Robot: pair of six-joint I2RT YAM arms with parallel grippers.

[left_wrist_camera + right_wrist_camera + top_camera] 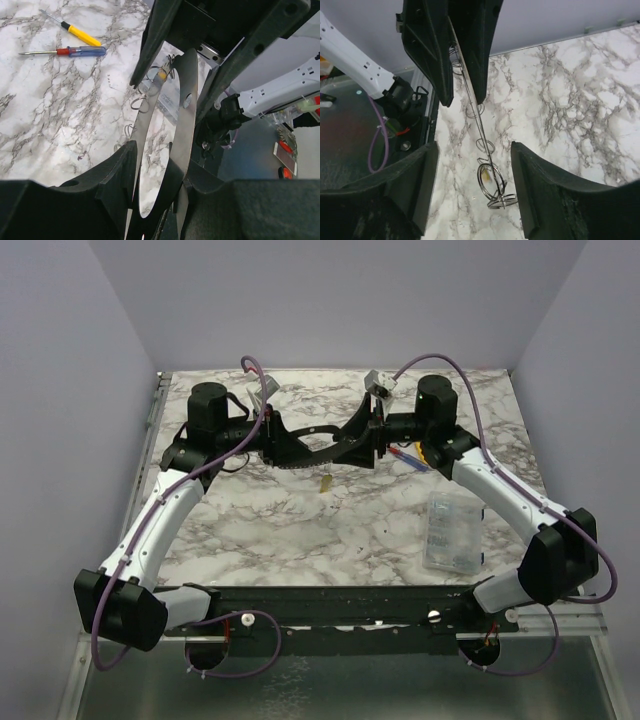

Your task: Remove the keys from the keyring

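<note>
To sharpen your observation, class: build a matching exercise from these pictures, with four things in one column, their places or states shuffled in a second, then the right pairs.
Things
1. keyring
2. key
3. clear box
4. yellow-handled screwdriver

Places or states
A. lies beside the red-blue screwdriver
B. golden, among small rings
C. clamped in the left pincer
D. sits on the table, apart from the tools

Pairs: 1-C, 2-B, 3-D, 4-A

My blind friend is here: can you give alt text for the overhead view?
Two grippers meet above a marble table: the left gripper holds a thin keyring with a small yellow key dangling; the right gripper faces it.
</note>
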